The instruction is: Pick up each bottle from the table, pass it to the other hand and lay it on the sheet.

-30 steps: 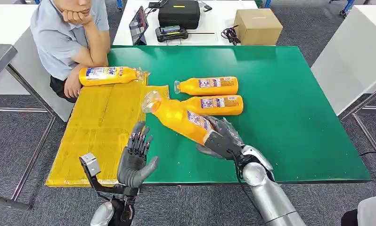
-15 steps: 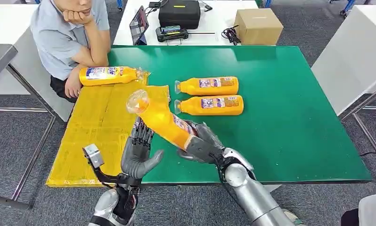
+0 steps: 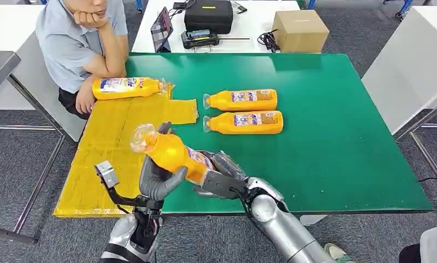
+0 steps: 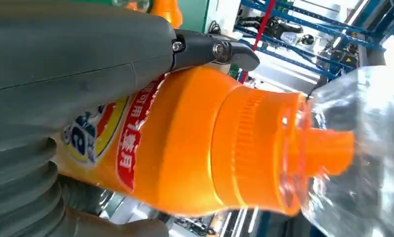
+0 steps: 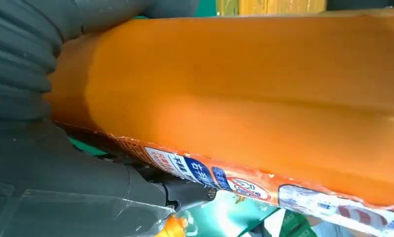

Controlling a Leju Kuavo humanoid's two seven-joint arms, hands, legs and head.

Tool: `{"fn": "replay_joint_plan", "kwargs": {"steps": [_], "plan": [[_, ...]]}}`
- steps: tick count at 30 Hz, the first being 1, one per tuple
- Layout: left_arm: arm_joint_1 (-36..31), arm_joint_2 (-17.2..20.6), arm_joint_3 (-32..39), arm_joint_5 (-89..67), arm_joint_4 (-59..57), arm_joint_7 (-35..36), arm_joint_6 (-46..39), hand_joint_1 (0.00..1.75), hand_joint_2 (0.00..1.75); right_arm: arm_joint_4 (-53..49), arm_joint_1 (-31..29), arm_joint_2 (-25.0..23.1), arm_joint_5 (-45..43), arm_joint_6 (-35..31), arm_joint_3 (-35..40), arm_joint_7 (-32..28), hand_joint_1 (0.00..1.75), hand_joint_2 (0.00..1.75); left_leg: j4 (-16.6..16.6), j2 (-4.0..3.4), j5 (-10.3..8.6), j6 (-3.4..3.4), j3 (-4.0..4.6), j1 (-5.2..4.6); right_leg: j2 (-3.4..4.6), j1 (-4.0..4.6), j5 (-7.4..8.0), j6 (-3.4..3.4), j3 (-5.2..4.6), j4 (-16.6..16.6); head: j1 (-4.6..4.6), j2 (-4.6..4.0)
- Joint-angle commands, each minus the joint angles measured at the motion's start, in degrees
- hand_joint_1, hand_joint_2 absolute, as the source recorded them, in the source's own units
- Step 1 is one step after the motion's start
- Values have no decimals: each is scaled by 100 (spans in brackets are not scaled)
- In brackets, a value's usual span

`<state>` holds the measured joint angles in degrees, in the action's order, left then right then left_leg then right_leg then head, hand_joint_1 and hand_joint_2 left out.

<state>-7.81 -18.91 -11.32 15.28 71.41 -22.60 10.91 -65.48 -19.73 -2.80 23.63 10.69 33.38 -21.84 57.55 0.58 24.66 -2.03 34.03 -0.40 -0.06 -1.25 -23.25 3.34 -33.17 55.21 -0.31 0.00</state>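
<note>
**Bottle at the point of transfer between the two hands**

Bottle (image 3: 175, 156) of orange liquid, held in the air above the near edge of the green table (image 3: 337, 137), tilted with its clear-capped end toward the yellow sheet (image 3: 112, 148). The right hand (image 3: 219, 176) grips the base end, fingers wrapped round the labelled body. The left hand (image 3: 159, 175) stands upright against the shoulder of the bottle; the left wrist view shows its thumb and a dark fingertip (image 4: 234, 49) lying along the orange wall, though whether it has closed on the bottle or bears any weight cannot be told. Beyond the held bottle, two more bottles (image 3: 241, 111) lie side by side on the table, and one bottle (image 3: 126, 87) lies at the far end of the sheet, just beside a seated person's forearm (image 3: 87, 96)

Risk, as judged: the bottle is held over the table edge, with only the right hand's grip certain. If the right hand lets go before the left has a firm wrap, the smooth, heavy body could pivot and slide out, falling to the floor or onto the sheet off-target
</note>
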Motion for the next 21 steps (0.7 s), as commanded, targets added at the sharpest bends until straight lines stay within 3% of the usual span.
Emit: {"fn": "replay_joint_plan", "kwargs": {"steps": [1, 2, 3, 4, 12, 14, 16, 20, 21], "plan": [[-285, 3, 26, -60, -583, 16, -13, 0, 175, 238, -234, -1, -48, 17, 355, -26, 175, 175, 1, -8, 8, 11, -16, 6, 4, 7, -6, -15, 15, 0, 2, 0], [-285, 3, 26, -60, -583, 16, -13, 0, 175, 238, -234, -1, -48, 17, 355, -26, 175, 175, 5, -8, 12, 15, -20, 9, 3, 10, -10, -20, 20, 3, 2, 0], [-286, 0, 26, -51, -589, 3, 1, 145, 175, 218, -236, -6, -57, 18, 358, -25, 175, 175, 0, -7, 9, 13, -18, 8, 4, 9, -6, -16, 18, -2, 2, 0], [-275, 4, 9, -2, -578, -28, 96, 168, 175, 209, -239, -9, -122, 46, 340, -20, 175, 175, -1, -5, 4, 8, -9, 3, 3, 4, -2, -10, 8, -2, 0, 0], [-204, 14, -8, -74, -296, -175, 94, 175, 175, 189, -252, 19, -329, 100, 190, -1, 175, 175, 7, -9, 11, 14, -14, 10, 4, 11, -7, -16, 15, 2, 0, 0], [-198, 27, -14, -195, -228, -250, 2, 175, 175, 217, -249, 16, -346, 101, 167, 24, 155, 175, 6, -9, 10, 12, -14, 8, 5, 9, -7, -15, 13, 3, 2, 0], [-194, 39, 2, -268, -159, -254, -46, 175, 175, 290, -245, 9, -362, 100, 146, 44, 7, 175, 6, -9, 9, 11, -11, 7, 5, 8, -6, -14, 10, 3, 2, 0], [-219, 51, 13, -622, -122, -261, -353, 175, 175, 445, -242, -47, -432, 102, 63, 194, 0, 175, 4, -8, 9, 12, -12, 7, 4, 8, -6, -14, 12, 2, 0, 0], [-219, 51, 13, -622, -122, -261, -353, 175, 175, 445, -242, -47, -432, 102, 63, 194, 0, 0, 0, -3, 3, 7, -8, 4, 1, 5, -2, -9, 8, -1, 2, 0]]}}
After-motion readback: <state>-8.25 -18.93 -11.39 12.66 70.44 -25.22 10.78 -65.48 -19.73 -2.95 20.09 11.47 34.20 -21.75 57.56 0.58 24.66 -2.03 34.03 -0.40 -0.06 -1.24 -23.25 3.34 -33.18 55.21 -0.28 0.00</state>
